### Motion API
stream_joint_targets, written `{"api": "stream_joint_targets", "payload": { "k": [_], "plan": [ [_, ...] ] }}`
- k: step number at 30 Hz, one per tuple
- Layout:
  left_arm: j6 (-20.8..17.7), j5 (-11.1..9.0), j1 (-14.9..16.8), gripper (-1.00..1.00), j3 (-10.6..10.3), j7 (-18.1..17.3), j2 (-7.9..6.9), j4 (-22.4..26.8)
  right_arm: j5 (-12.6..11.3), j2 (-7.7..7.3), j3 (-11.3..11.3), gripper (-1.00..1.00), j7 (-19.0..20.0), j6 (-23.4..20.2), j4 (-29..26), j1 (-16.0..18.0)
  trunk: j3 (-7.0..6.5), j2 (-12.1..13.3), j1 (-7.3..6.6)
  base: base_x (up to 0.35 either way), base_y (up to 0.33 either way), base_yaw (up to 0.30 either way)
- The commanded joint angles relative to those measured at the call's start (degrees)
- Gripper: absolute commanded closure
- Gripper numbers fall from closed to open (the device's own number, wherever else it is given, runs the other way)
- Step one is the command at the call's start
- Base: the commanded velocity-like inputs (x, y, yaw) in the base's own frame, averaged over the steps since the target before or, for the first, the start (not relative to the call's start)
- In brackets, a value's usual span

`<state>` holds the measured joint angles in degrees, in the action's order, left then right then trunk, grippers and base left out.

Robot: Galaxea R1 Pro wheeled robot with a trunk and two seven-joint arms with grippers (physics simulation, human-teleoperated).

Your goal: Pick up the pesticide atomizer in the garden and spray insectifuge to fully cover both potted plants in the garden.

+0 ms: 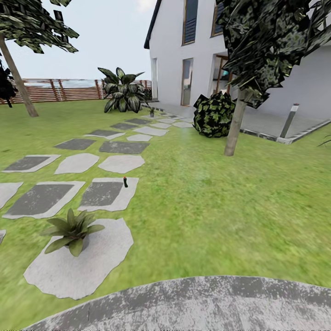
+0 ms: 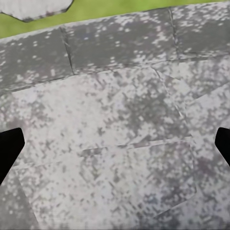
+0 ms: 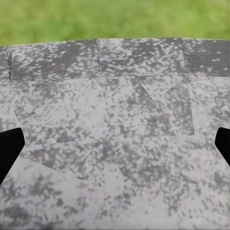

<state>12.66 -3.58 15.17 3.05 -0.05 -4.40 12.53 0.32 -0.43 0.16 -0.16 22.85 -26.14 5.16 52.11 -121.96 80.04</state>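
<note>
Open lawn (image 1: 207, 202) around pesticide atomizer (image 1: 125, 182)

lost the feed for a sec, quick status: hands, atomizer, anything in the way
Both hands open, empty, over the grey paving: left hand, right hand. Atomizer upright on a stepping stone ahead. One potted plant nearer, left of it. Nothing in between but lawn.

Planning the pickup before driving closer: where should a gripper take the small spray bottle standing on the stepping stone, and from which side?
The pesticide atomizer stands upright near the edge of a stepping stone, so probably grip its slender body side-on, below the head. It is too small here to judge the trigger's direction.
</note>
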Motion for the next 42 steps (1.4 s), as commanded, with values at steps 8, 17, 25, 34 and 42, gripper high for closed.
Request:
{"api": "stream_joint_targets", "payload": {
  "k": [8,17,25,34,42],
  "plan": [
    [0.2,-0.4,0.0,-1.0,0.0,0.0,0.01,0.0,0.0,-0.01,0.0,-1.0,0.0,0.2,0.0,0.0,0.33,0.0,-0.01,0.0,0.0,0.0],
    [0.2,-0.4,0.0,-1.0,0.1,0.0,0.01,0.0,0.0,-0.07,0.0,-1.0,0.0,0.2,0.0,0.0,1.23,-2.0,1.09,0.0,0.0,0.0],
    [0.2,-0.4,0.0,-1.0,0.1,0.0,0.01,0.0,0.0,-0.11,0.0,-1.0,0.0,0.2,0.0,0.0,2.49,-4.8,2.62,0.0,0.0,0.0],
    [0.2,-0.3,0.0,-1.0,0.1,0.0,-0.01,0.0,0.0,-0.28,-0.1,-1.0,0.0,0.2,0.0,0.0,2.49,-4.8,2.62,0.0,0.0,0.0],
    [0.2,-0.4,0.0,-1.0,0.1,0.0,-0.11,0.0,0.0,-0.87,-0.1,-1.0,0.0,0.2,0.0,0.0,2.49,-4.8,2.62,0.095,0.0,0.0]
  ]
}}
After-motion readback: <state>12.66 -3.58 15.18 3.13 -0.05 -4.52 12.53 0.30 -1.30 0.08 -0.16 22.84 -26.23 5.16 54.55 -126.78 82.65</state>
